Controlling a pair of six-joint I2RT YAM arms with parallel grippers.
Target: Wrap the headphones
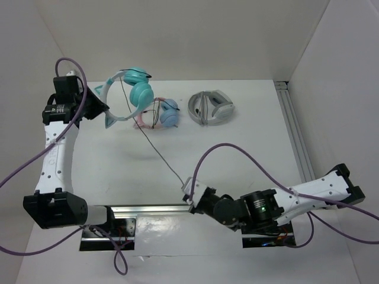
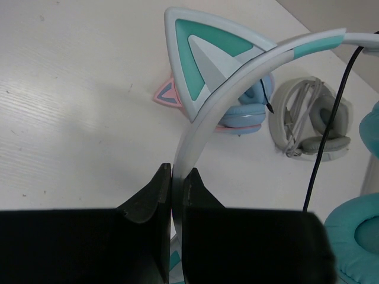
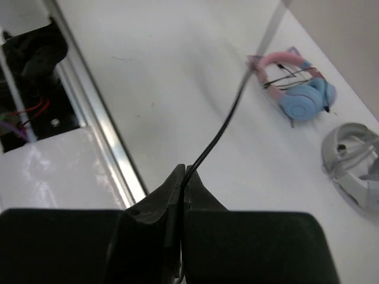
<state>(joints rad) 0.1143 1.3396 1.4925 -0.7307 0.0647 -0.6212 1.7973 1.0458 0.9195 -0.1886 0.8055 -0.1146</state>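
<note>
Far left: teal over-ear cat-ear headphones [image 1: 141, 92], pale headband [image 2: 198, 127] clenched in left gripper [image 2: 176, 176] to steady them. Near centre: right gripper [image 3: 183, 173] pinching thin black cable [image 3: 220, 131] taut, apparently for winding.

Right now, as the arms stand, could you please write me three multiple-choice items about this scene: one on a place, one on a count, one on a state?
1. Where does the left gripper grip the headphones?
A. an ear cup
B. the headband
C. a cat ear

2. How many pairs of headphones show in the top view?
A. one
B. two
C. three

3. What is the state of the right gripper?
A. shut on the black cable
B. wide open
C. shut on an ear cup

Answers:
1 B, its fingers pinch the pale band.
2 C, the teal ones, a pink-and-blue pair and a grey-and-white pair.
3 A, the cable runs out from between its closed fingers.
</note>
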